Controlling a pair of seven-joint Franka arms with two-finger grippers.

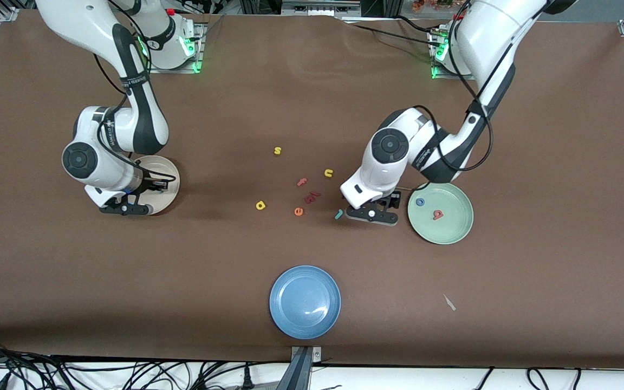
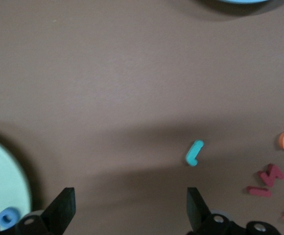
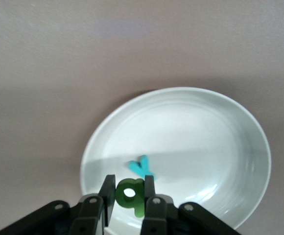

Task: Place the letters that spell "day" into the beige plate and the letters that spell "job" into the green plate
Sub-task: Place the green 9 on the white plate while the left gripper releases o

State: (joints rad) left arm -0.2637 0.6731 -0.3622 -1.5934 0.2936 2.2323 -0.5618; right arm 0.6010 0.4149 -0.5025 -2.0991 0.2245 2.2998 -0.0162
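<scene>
- Blue plate [image 1: 305, 301] lies nearest the camera.
- Left gripper [image 1: 372, 213], jaws wide, hovers beside the teal j [image 1: 338, 214] and green plate [image 1: 455, 230].
- Right gripper [image 3: 129, 196] pinches the green d [image 3: 130, 192] over the beige plate [image 3: 205, 127].

Brown-covered table [image 1: 128, 281], full width.

Directly on it:
- beige plate [image 1: 173, 179], right arm's end
- green plate [image 1: 455, 227], left arm's end
- blue plate [image 1: 305, 301], nearest front cam, mid-table
- loose foam letters mid-table: yellow s [image 1: 277, 150] farthest from cam; yellow u [image 1: 328, 173]; pink f [image 1: 302, 182]; dark red pieces [image 1: 312, 196], shape unclear; yellow a [image 1: 260, 205]; orange e [image 1: 298, 211]; teal j [image 1: 338, 214], near green plate
- small pale scrap [image 1: 449, 302], nearer cam than green plate
</scene>
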